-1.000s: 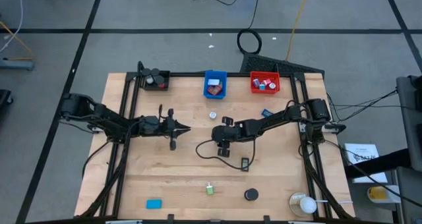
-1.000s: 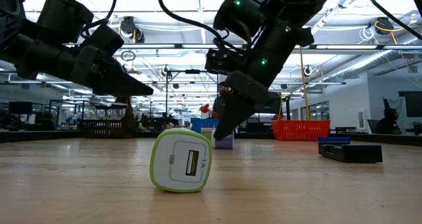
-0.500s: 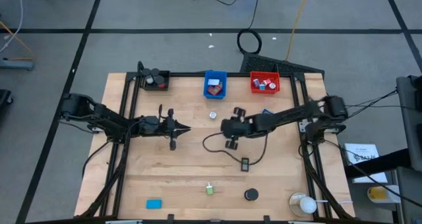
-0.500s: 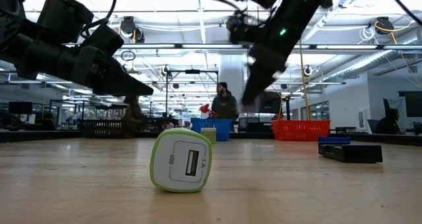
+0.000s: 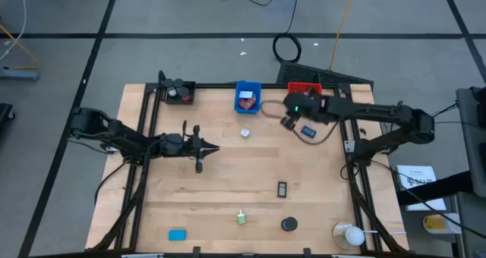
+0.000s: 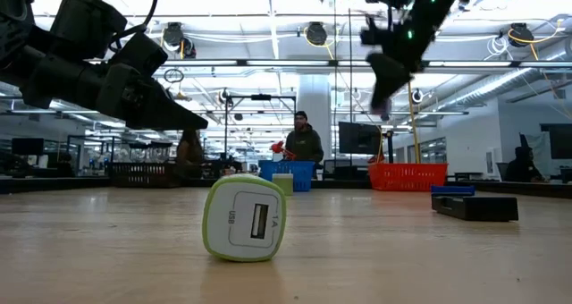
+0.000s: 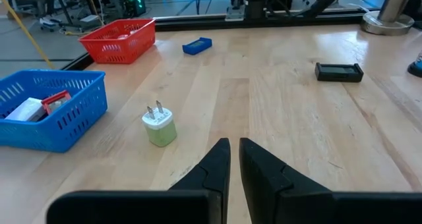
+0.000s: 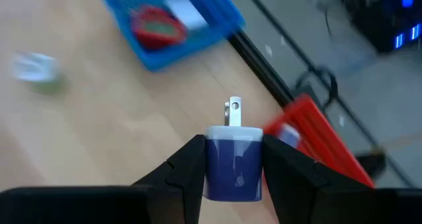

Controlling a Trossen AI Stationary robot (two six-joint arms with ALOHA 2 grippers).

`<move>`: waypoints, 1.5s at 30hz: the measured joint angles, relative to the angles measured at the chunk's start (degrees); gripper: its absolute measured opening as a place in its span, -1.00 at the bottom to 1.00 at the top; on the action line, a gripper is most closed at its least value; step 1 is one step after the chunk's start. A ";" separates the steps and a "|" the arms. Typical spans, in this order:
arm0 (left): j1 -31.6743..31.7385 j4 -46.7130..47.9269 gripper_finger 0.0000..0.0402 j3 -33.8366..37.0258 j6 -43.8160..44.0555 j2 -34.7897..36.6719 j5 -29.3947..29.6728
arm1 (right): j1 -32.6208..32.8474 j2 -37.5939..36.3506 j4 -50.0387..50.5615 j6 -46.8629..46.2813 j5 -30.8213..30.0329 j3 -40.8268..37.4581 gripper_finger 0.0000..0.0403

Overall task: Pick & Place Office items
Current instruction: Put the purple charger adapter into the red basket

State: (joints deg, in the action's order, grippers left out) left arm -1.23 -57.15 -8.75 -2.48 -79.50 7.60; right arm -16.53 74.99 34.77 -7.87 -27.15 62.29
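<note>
My right gripper [image 8: 234, 184] is shut on a small blue charger plug [image 8: 234, 159] with a white face and metal prongs. It hangs high over the table's far right, near the red bin [image 5: 313, 86] and the blue bin [image 5: 247, 96]; the low view shows it blurred [image 6: 382, 94]. My left gripper [image 5: 217, 149] waits over the table's left middle, shut and holding nothing [image 7: 234, 151]. A white-green plug [image 7: 159, 125] stands on the wood ahead of it. Other office items lie on the table: a blue piece [image 5: 307, 130], a black bar [image 5: 282, 188] and a green plug [image 6: 246, 219]. My right gripper pinches the blue plug's body by two opposite sides [image 8: 212, 165] between its two fingers [image 8: 184, 168]. The fingers slant downward, coming from the table's right. The plug's prongs [image 8: 234, 112] point forward, away from the gripper. The plug is lifted clear of the table.
A black bin [image 5: 179, 91] stands at the far left. Along the near edge lie a blue block [image 5: 177, 234], a black disc [image 5: 288, 224] and a roundish white object in a clear holder [image 5: 349, 234]. People stand in the room beyond [image 6: 304, 143].
My right gripper has risen from the middle of the table and swung toward the far right, toward the red bin, turning as it went. The blue plug, which stood on the wood between its fingers, is now lifted clear and carried along.
</note>
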 joint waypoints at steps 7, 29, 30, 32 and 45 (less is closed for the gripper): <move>0.00 -0.02 -0.79 0.00 0.00 0.00 0.00 | -17.50 -0.07 -8.50 4.41 10.14 -6.97 -0.37; -0.02 -0.08 -0.79 0.00 0.00 0.00 0.00 | -35.45 6.45 -26.40 12.06 21.34 -15.53 -0.38; -0.02 -0.07 -0.79 0.00 -0.02 0.00 -0.02 | -35.56 6.84 -27.36 12.52 21.23 -15.53 -0.38; 0.00 -0.08 -0.79 0.00 -0.02 0.00 0.00 | -35.54 7.22 -28.21 12.69 21.26 -15.53 -0.38; -0.02 -0.07 -0.79 0.00 0.07 0.00 -0.02 | -34.72 8.83 -29.20 8.58 27.08 -15.52 -0.37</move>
State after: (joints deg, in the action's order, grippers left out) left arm -1.25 -57.22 -8.75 -2.42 -79.50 7.57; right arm -51.26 83.82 5.57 0.71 -0.06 46.77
